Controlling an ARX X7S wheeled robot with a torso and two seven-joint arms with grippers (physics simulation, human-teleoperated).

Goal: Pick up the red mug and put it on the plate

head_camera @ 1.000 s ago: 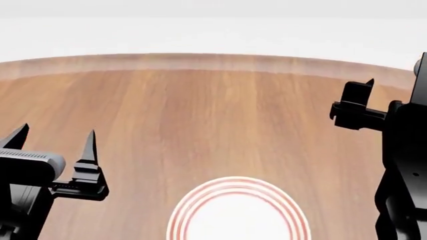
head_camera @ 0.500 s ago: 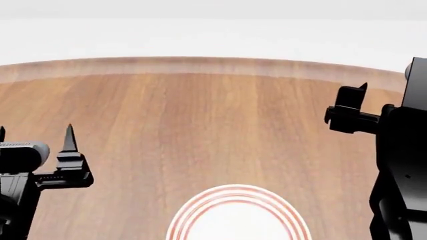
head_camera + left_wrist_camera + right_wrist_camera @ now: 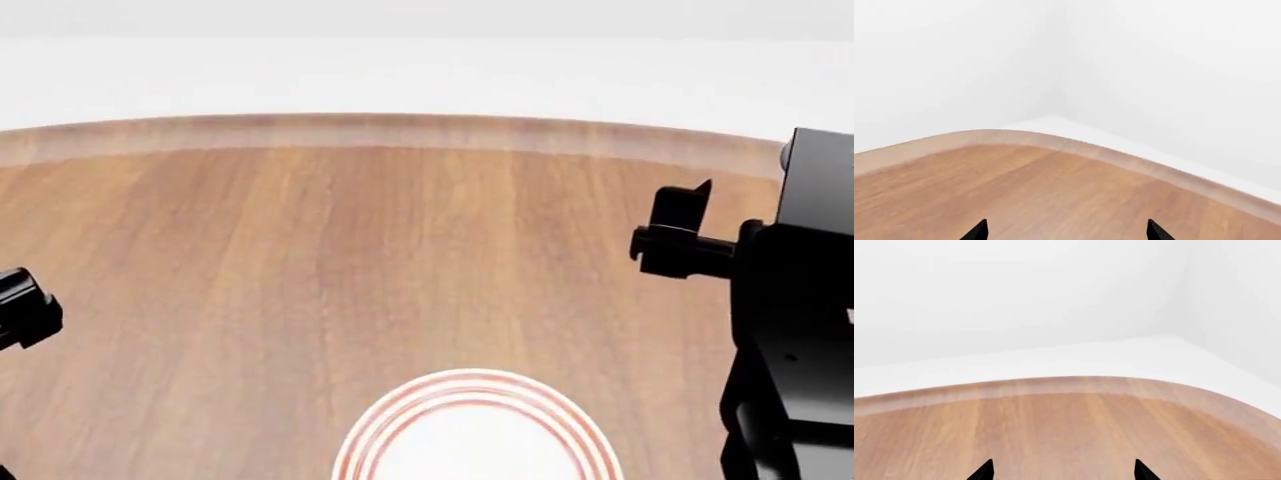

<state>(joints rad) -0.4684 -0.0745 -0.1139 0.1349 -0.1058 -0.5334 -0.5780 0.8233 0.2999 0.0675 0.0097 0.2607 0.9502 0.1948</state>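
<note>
Head view: plate [image 3: 400,420] on table [image 3: 334,250]

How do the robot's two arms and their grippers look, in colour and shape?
Both are black. The right arm is a blocky, angular housing, and the right gripper has boxy parts with a pointed finger. Of the left gripper only a small black block shows. In the wrist views, fingertips are sharp black points.
</note>
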